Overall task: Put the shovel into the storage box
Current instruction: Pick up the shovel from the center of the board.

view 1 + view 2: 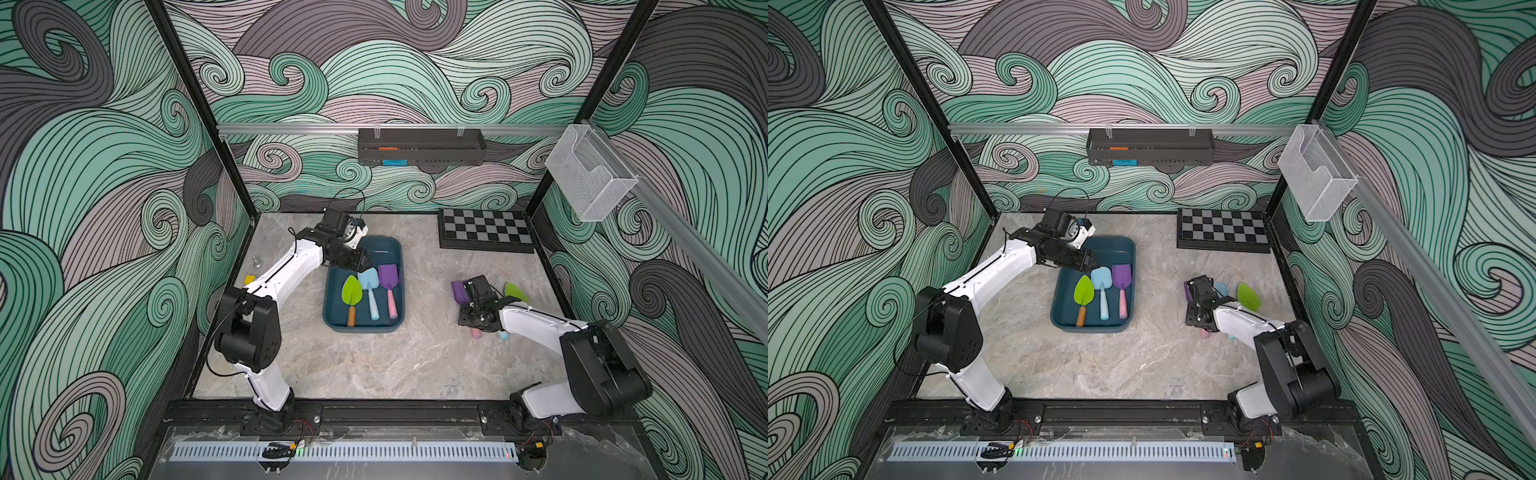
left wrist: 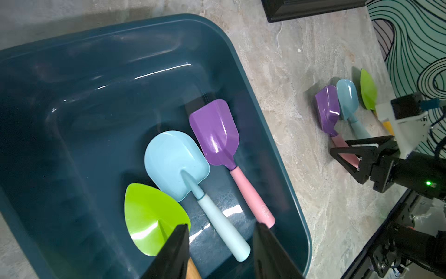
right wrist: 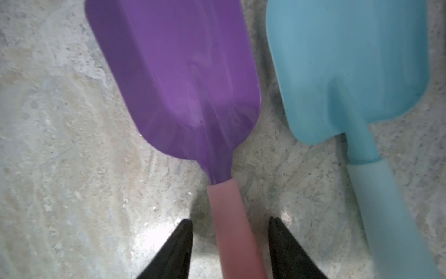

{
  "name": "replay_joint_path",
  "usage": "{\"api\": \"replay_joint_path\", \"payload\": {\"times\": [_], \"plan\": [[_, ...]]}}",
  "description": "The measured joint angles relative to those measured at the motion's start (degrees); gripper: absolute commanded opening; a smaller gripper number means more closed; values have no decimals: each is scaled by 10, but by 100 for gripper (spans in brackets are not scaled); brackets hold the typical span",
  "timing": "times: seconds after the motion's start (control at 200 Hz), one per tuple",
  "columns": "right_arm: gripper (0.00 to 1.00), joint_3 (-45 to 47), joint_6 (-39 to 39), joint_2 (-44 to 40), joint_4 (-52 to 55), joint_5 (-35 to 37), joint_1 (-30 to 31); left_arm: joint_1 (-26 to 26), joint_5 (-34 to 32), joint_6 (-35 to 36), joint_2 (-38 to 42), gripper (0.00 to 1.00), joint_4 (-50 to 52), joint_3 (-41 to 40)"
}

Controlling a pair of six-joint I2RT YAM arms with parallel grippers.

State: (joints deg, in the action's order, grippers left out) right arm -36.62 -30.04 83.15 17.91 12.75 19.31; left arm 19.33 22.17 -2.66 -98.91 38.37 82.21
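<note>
**Left arm.** The left claw (image 2: 219,227) hangs over the far left corner of the storage box (image 1: 390,249). Its fingers are apart with nothing held between them, so it is open and empty.

**Storage box.** It sits on the desk (image 1: 436,365), left of centre, with its long side running front to back. Inside, three shovels lie close side by side, blades toward the back wall:
- boxed green shovel (image 1: 351,291), wooden handle
- boxed light-blue shovel (image 1: 368,280)
- boxed purple shovel (image 1: 388,276), pink handle

**Bare desk, right of the box and well apart from it.** Three more shovels lie in a row:
- loose purple shovel (image 3: 173,79)
- loose blue shovel (image 3: 350,72)
- loose green shovel (image 1: 515,291)

**Right arm.** The right claw (image 3: 230,219) is low over the loose purple shovel and straddles its pink handle just below the blade neck. There is one finger on each side, and desk shows in the gap on both sides. The claw is open and not gripping. The shovel lies flat on the desk.

**Back right corner.** A chessboard (image 1: 486,230) lies flat.
</note>
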Motion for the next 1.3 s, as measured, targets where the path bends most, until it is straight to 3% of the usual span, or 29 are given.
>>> {"api": "replay_joint_path", "payload": {"times": [0.09, 0.18, 0.35, 0.555, 0.991, 1.141, 1.296], "plan": [[17, -1, 8, 3, -10, -10, 0, 3, 16, -11, 0, 51, -16, -7], [0, -2, 12, 7, -22, -30, 0, 7, 40, -26, 0, 53, -42, -15], [0, -18, 35, 18, -23, -63, 13, 18, 100, -70, 3, 56, -118, -50], [0, -58, 59, 0, 8, -75, 83, 54, 158, -126, 0, 57, -204, -78], [0, -152, 68, -61, 58, -64, 205, 116, 163, -156, -38, 56, -252, -70], [0, -152, 65, -63, 70, -57, 226, 122, 156, -163, -42, 40, -256, -70], [0, -152, 56, -64, 76, -52, 238, 126, 154, -171, -44, 13, -264, -69]]}}
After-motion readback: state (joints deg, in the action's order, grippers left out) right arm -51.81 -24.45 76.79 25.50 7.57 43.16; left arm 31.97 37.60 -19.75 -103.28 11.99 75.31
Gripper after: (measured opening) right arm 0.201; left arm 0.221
